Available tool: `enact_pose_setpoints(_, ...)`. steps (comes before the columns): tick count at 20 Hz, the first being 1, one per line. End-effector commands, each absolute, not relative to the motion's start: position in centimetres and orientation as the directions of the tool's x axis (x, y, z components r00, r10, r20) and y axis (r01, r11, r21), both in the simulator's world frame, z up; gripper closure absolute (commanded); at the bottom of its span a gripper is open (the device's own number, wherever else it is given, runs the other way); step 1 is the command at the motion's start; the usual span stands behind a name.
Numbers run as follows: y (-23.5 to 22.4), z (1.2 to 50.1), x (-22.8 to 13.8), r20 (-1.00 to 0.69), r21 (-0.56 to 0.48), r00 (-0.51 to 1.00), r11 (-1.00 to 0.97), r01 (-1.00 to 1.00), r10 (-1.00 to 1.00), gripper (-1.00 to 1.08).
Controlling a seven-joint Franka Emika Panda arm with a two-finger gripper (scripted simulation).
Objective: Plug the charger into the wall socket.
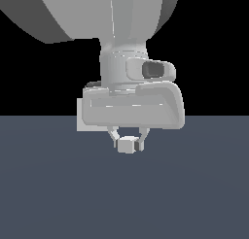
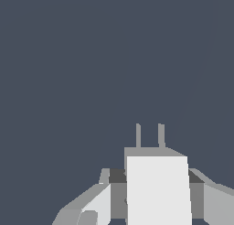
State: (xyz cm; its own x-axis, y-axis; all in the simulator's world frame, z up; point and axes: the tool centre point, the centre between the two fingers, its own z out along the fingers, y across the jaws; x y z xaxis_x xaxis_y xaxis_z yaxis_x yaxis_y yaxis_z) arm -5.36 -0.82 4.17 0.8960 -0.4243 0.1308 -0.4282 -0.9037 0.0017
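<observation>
Exterior view: my gripper (image 1: pixel 127 137) points down over the dark grey floor (image 1: pixel 48 194), its two fingers pressed against the sides of the charger (image 1: pixel 127 145), which I hold clear of the surface. In the wrist view the charger (image 2: pixel 157 187) fills the space between my fingers (image 2: pixel 98 203), its two thin prongs (image 2: pixel 138 136) pointing away. Behind my hand, a pale sliver of the wall socket (image 1: pixel 80 114) shows at the exterior view's left.

Jaws grip the charger (image 1: pixel 127 145) above the floor (image 1: pixel 48 184).
</observation>
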Motion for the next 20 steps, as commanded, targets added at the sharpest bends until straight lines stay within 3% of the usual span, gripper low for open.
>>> enact_pose_setpoints(1,0.5,5.2,-4.0,0.132,0.002,0.928,-0.936,-0.353,-0.349,1.08)
enact_pose_setpoints(11,6.6,8.9,-0.1,0.131,0.001,0.99,-0.998,-0.056,-0.055,1.08)
enact_pose_setpoints(20,8.9,10.0,0.6,0.13,0.0,0.991,-0.999,0.046,0.046,1.08)
